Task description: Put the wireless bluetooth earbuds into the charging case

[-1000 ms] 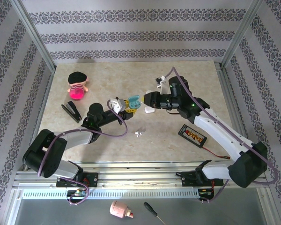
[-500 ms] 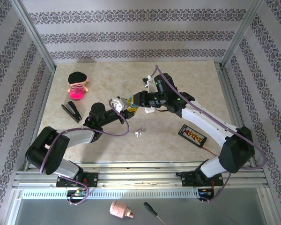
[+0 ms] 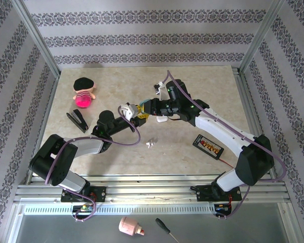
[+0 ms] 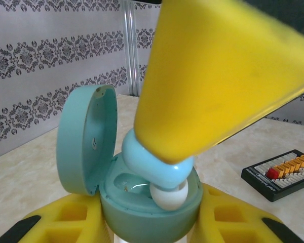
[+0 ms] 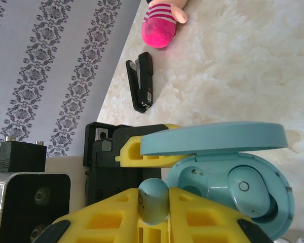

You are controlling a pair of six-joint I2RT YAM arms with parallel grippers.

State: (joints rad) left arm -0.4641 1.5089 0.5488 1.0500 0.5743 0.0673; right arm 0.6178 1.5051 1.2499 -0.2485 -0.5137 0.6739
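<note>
While a pink plush doll (image 3: 83, 93) and a black stapler (image 3: 77, 120) lie at the left side of the table (image 3: 192, 86), the left gripper (image 3: 135, 112) stands mid-table. Its yellow fingers press against both sides of an open teal charging case (image 4: 144, 215), whose lid (image 4: 86, 139) is swung upright. Just to its right, the right gripper (image 5: 153, 215) is clamped on a pale teal earbud (image 5: 153, 200), holding it at the mouth of the case with its white tip down inside. A second earbud (image 5: 248, 191), also teal, already sits in the case. A small white trinket (image 3: 151, 144) lies loose on the table nearer the arms' bases. A black device (image 3: 209, 146) with orange markings rests farther right.
</note>
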